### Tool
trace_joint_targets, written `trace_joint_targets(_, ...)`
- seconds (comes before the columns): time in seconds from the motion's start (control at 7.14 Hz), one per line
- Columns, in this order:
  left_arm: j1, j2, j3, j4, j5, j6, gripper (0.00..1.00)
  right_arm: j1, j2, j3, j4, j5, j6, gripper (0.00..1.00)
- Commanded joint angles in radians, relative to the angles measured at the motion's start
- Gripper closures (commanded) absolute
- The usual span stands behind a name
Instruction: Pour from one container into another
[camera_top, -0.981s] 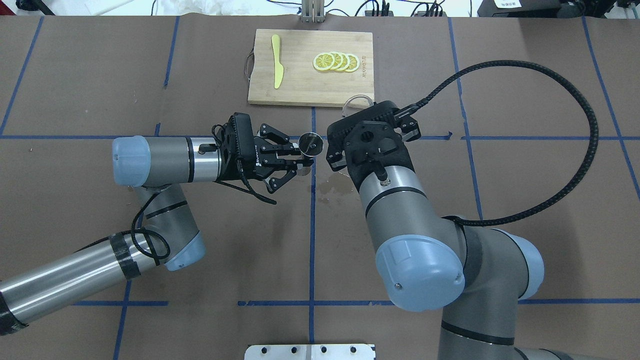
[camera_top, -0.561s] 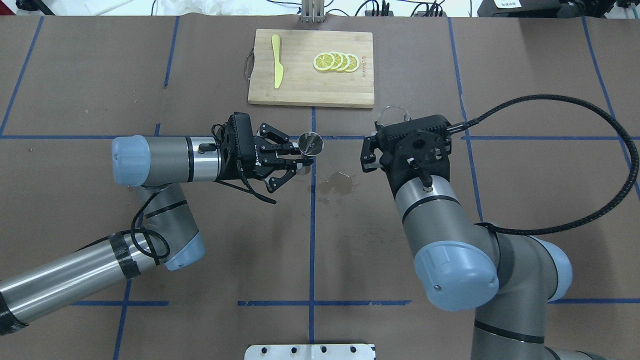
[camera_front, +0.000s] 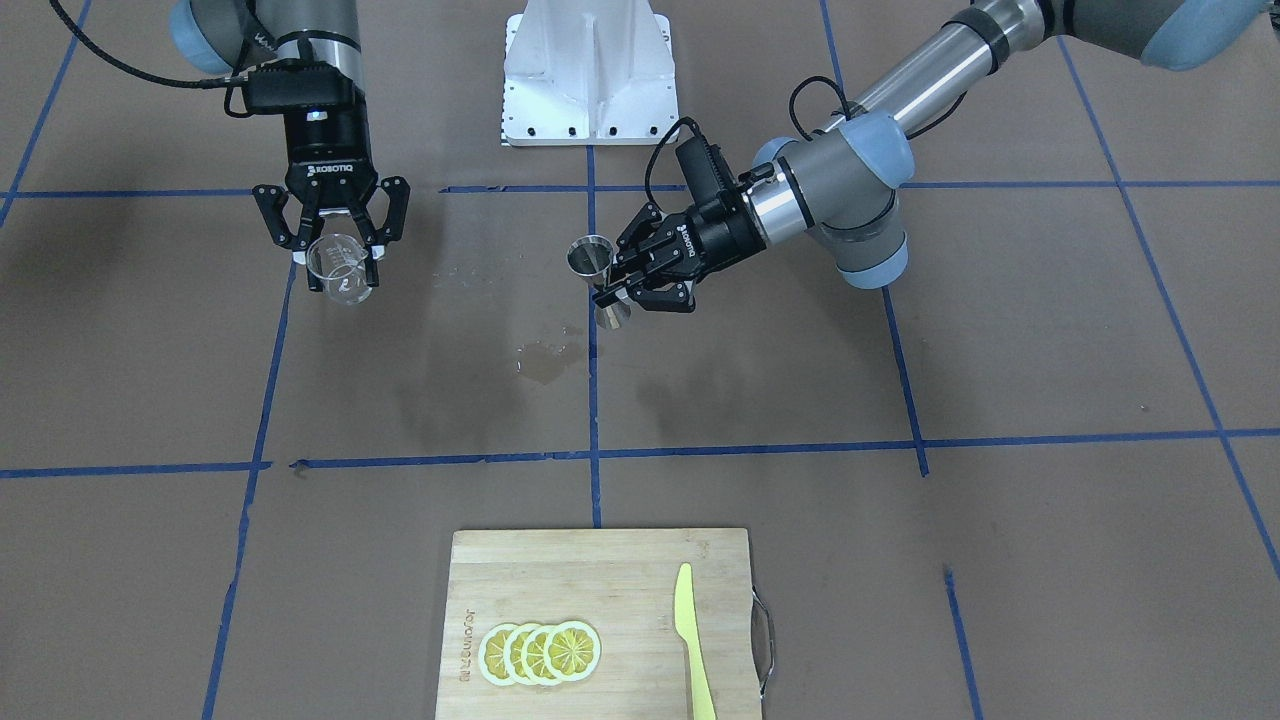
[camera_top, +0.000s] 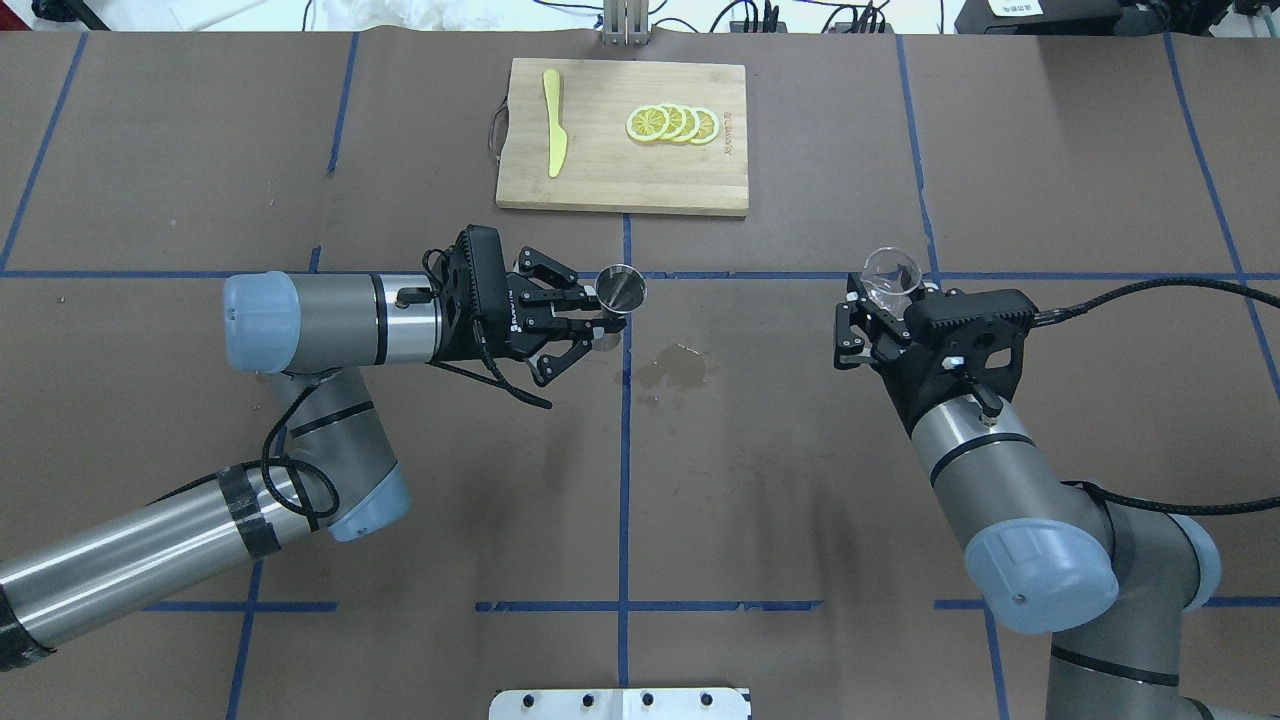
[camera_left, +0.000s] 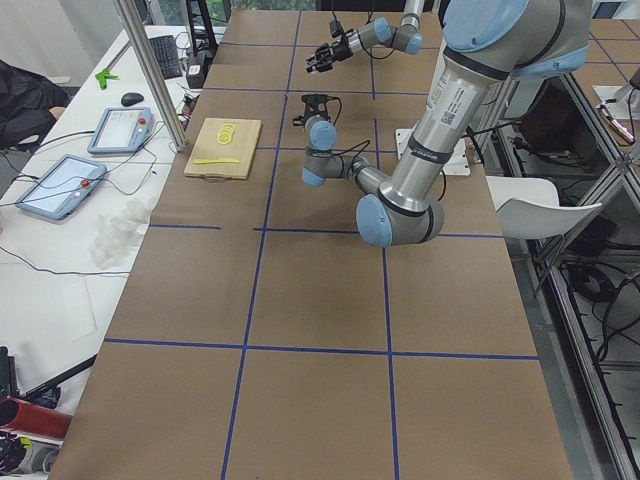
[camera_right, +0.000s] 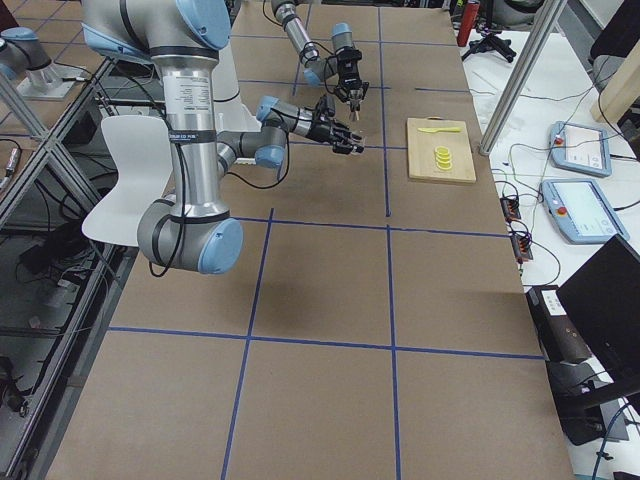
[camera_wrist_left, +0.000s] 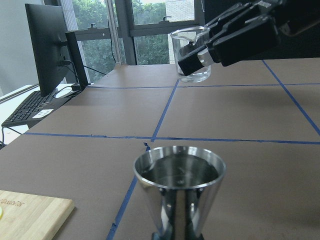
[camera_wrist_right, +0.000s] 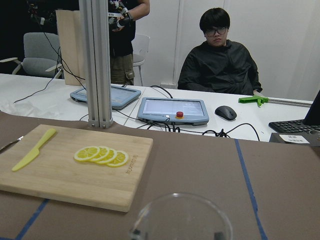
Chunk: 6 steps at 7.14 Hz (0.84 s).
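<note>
**Glass cup** (camera_top: 890, 272)
- Held off the bench (camera_top: 800, 500) on the right side, well apart from the jigger (camera_top: 620, 288).
- Pinched across the wall by the right end effector (camera_front: 340, 257), pads on opposite sides a little below the rim.
- Thin clear glass, smooth, cylindrical, small pour lip, faint markings on the side.
- Judged light, rigid, brittle and slippery under hard pads.
- Best gripped mid-wall with modest force, never on the rim.
- Looks empty or close to it from the left wrist view; cannot tell for certain.

**Jigger**
- Held upright over the middle of the bench, just left of the centre tape line.
- Clamped at the narrow waist by the left end effector (camera_front: 620, 290), upper cone mouth up.
- Polished steel, two cones joined tip to tip, mirror finish.
- Judged light, stiff and dent-resistant rather than breakable.
- Waist is the natural hold, since the cones stop it sliding up or down. Likely to pivot there if knocked.
- Dark, reflective inside; liquid level not readable.

**Elsewhere**
- Wet patch (camera_top: 680, 365) on the brown paper covering, between the two end effectors and slightly nearer than the jigger.
- At the far side, a wooden cutting board (camera_top: 600, 170) with lemon slices (camera_top: 672, 124) and a yellow knife (camera_top: 553, 125), untouched.
</note>
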<state>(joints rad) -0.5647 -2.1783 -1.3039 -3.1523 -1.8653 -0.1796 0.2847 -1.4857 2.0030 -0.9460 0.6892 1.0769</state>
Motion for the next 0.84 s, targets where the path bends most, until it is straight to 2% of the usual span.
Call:
trace_joint_targets(0.0,0.000,0.000,0.000,0.000,0.000,0.000,1.00,-0.001,-0.079,-0.116,0.198,-0.005,0.065,1.00)
trace_joint_targets(0.28,0.000,0.002,0.000,0.000,0.000,0.002,1.00,-0.018,-0.102,-0.264,0.338,-0.095,0.098,1.00)
trace_joint_targets(0.42,0.000,0.002,0.000,0.000,0.000,0.002,1.00,-0.024,-0.102,-0.327,0.384,-0.112,0.112,1.00)
trace_joint_targets(0.7,0.000,0.002,0.000,0.000,0.000,0.002,1.00,-0.068,-0.102,-0.372,0.386,-0.183,0.116,1.00)
